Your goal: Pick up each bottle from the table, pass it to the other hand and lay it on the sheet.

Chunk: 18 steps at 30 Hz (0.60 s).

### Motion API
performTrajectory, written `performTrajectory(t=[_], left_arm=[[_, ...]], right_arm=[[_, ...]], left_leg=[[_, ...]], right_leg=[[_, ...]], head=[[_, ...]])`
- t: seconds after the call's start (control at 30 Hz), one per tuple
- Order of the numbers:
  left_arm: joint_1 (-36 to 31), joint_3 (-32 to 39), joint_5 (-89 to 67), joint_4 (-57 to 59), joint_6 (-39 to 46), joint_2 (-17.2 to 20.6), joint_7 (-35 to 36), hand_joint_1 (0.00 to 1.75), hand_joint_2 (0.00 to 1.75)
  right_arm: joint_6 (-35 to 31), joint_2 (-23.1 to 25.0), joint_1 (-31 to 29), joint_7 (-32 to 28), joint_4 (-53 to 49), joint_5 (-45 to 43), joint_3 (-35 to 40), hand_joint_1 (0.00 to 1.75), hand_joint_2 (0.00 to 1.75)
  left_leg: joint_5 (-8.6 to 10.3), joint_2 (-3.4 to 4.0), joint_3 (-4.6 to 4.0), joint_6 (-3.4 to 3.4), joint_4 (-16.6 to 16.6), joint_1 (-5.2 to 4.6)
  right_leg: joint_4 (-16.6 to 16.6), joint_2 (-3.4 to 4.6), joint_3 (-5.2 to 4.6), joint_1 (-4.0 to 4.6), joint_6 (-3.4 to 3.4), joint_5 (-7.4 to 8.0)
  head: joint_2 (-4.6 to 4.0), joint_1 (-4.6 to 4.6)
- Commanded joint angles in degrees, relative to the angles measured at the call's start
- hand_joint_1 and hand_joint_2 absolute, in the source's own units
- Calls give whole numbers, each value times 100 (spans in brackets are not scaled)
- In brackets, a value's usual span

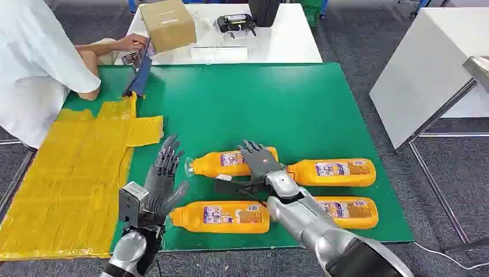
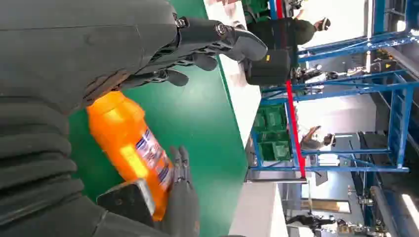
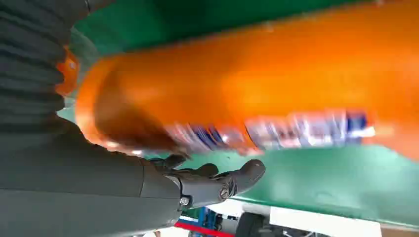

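Beside the yellow sheet (image 1: 69,173), four orange bottles lie on the green tabletop (image 1: 277,109). The right robot hand (image 1: 259,160) is spread over a bottle in the far row, nothing gripped; the left robot hand (image 1: 163,183) is released. Smooth, rounded plastic: a mid-body grasp is advised.

sheet (image 1: 75,167): bare, reachable | bottles (image 1: 222,217) crowd near edge | person (image 1: 34,63) far-left

A workshop: blue metal racking (image 2: 346,89), green crates (image 2: 271,118), white worktables (image 1: 427,63).
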Motion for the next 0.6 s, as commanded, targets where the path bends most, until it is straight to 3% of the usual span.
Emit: performTrajectory(t=[0.03,0.43,0.47,0.5,0.6], left_arm=[[-310,-188,89,441,-47,-1,-35,0,175],[-396,-257,144,545,-48,-25,-62,0,175],[-405,-262,148,550,-47,-28,-64,0,175],[-417,-268,150,561,-47,-31,-66,0,175],[-437,-281,166,585,-44,-45,-72,0,175]], right_arm=[[404,66,-345,-144,717,141,82,0,175],[876,106,-395,111,887,318,199,2,175],[908,99,-382,147,903,334,204,56,175],[942,95,-384,160,914,357,219,147,175],[942,40,-350,187,926,415,237,154,175]], left_leg=[[-11,-17,24,-11,4,8],[-3,-16,22,-8,-4,7],[-7,-17,27,-9,-2,8],[-5,-17,24,-8,-3,7],[-2,-19,21,-7,-3,6]], right_leg=[[3,20,27,2,-13,-13],[-6,10,24,3,-10,-7],[-5,14,31,3,-11,-10],[-5,10,28,3,-10,-8],[-5,3,25,2,-8,-7]], head=[[0,2],[0,2],[0,2],[0,2],[0,2]])
